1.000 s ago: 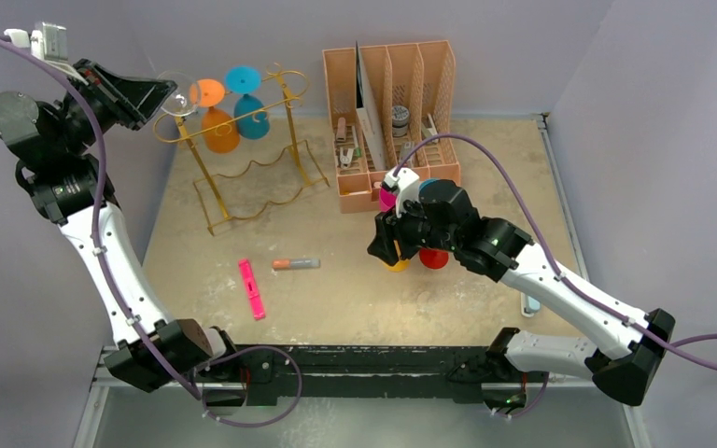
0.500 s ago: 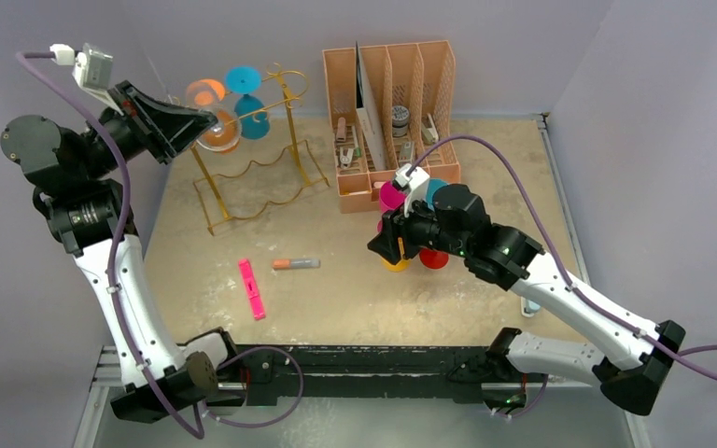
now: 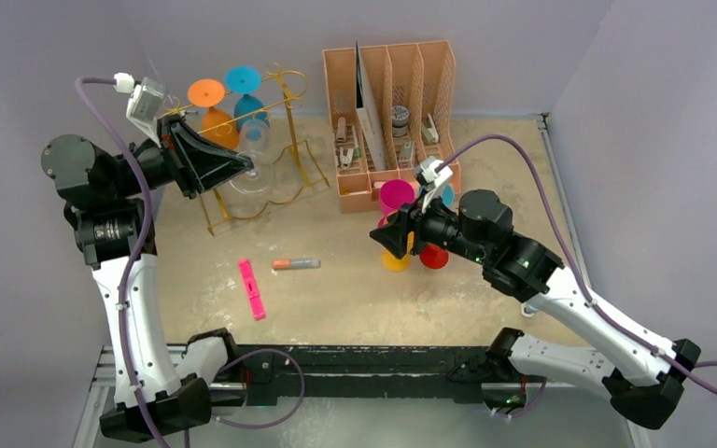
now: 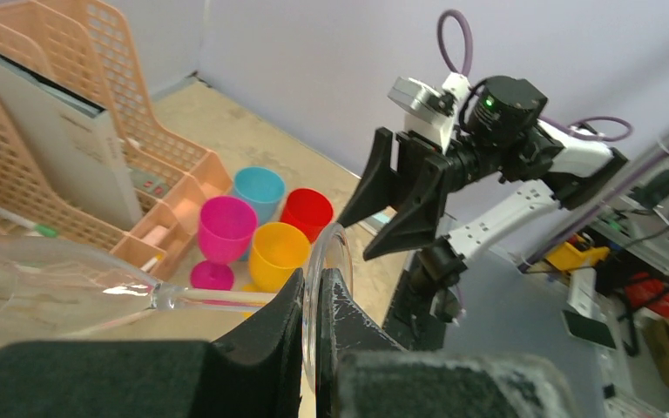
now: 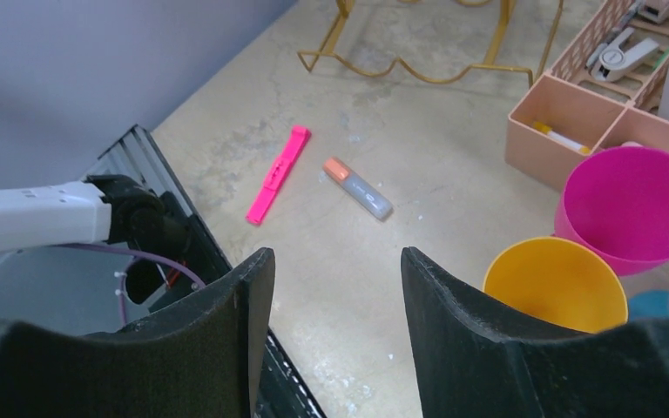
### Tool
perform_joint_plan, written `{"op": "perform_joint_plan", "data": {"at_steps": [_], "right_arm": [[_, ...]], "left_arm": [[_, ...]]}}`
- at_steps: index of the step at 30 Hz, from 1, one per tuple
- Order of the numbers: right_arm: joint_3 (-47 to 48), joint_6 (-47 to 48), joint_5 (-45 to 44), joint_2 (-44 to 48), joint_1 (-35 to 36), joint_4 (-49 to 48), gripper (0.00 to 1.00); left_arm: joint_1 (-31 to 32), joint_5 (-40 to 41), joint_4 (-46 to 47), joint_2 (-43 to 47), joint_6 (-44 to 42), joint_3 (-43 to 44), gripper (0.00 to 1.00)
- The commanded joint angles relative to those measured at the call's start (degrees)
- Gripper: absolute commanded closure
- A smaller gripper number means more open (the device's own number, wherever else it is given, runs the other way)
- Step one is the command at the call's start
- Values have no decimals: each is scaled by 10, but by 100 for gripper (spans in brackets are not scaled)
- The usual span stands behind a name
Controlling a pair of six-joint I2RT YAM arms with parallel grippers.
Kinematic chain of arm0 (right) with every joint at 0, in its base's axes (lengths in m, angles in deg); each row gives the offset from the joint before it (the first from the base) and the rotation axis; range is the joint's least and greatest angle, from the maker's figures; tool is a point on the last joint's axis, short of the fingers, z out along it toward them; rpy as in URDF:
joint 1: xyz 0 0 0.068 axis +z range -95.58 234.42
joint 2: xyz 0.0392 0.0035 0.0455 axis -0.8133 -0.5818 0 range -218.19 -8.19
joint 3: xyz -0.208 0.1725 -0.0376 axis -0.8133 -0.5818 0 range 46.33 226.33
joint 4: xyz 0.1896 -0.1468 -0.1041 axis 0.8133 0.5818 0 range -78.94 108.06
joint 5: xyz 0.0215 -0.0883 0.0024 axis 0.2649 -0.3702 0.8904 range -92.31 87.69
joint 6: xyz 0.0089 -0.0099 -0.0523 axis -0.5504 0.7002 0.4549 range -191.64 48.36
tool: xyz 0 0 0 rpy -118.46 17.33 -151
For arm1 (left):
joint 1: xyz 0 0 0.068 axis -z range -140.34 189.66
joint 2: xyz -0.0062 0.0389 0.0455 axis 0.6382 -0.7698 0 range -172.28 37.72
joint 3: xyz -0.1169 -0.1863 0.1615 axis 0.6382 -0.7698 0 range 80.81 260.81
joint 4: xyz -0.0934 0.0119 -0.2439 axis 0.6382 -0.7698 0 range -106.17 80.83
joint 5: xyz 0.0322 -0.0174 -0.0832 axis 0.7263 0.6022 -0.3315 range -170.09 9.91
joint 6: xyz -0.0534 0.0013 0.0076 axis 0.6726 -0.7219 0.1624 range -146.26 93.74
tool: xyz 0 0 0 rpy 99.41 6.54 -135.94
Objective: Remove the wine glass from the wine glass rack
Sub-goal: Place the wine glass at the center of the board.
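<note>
My left pincer (image 4: 316,294) was clamped shut on the round foot of the clear wine glass (image 4: 43,283), whose stem ran level and whose bowl lay at 9 o'clock in the wrist view. Seen from above, it sat just in front of the thin gold wire rack (image 3: 291,131) at the table's 11 o'clock. I couldn't tell whether glass and wire touched. An orange wine glass (image 3: 207,93) and a teal wine glass (image 3: 243,79) hung on the rails. My right pincer (image 5: 338,261) stood open and empty, above the yellow plastic cup (image 5: 550,283) and the magenta goblet (image 5: 631,205).

No readable text, no brand marks, no numbers (all views checked)
</note>
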Motion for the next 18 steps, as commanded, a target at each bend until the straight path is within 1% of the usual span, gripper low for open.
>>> {"op": "perform_joint_plan", "data": {"at_steps": [1,3,4,8,9,13,18], "right_arm": [[-2,-25,30,16,1,-66,42],[1,-35,54,14,1,-80,42],[5,-39,67,12,0,-84,42],[27,-58,108,-9,1,-82,41],[32,-61,117,-14,1,-81,41],[45,-76,137,-29,1,-76,41],[58,-91,162,-38,1,-79,40]], "left_arm": [[23,-46,47,3,19,-12,100],[33,-57,32,-1,14,-18,100],[38,-61,7,-5,4,-18,100],[81,-43,-110,-21,-81,-20,100],[94,-37,-125,-23,-95,-22,100],[142,-3,-138,-25,-112,-44,100],[185,34,-173,-25,-138,-66,100]]}}
